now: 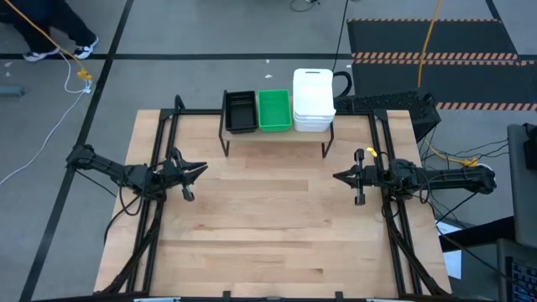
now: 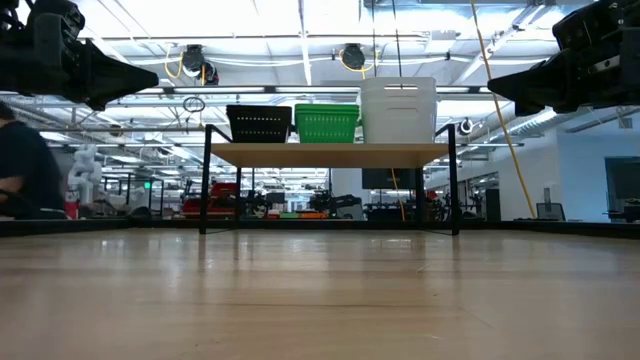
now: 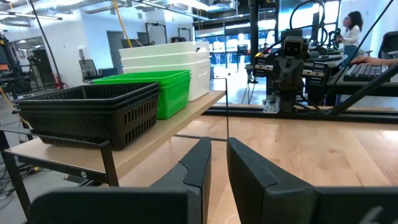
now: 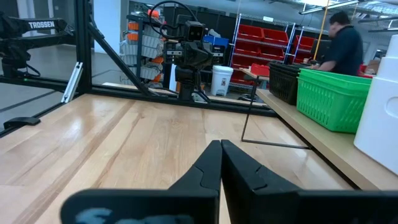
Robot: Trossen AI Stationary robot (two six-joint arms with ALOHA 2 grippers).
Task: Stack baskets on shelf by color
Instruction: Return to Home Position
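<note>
The light-wood worktop (image 1: 268, 235) is bare across its broad middle, with a dark arm lying along each side. At the far edge stands the shelf (image 2: 330, 155), a low pale board on thin black legs that carries all the baskets in three stacks set side by side. In the high view the white stack (image 1: 313, 101) stands toward the right arm's side and is the tallest and bulkiest, overhanging the board's back edge. The green stack (image 1: 273, 111) is in the middle, close against the white one, and the black stack (image 1: 240, 111) stands at the end toward the left arm, just beside the green. From table height the three stacks line up along the board, the white rising above the other two. The left hand (image 1: 200, 169) hangs above the worktop on its own side, well apart from the shelf and pointing inward. Its fingers (image 3: 199, 168) are narrow with a slim gap between them and hold nothing. The right hand (image 1: 337, 177) faces it from the opposite side, also clear of the shelf. Its fingers (image 4: 208, 165) are pressed together at the tips and empty.
</note>
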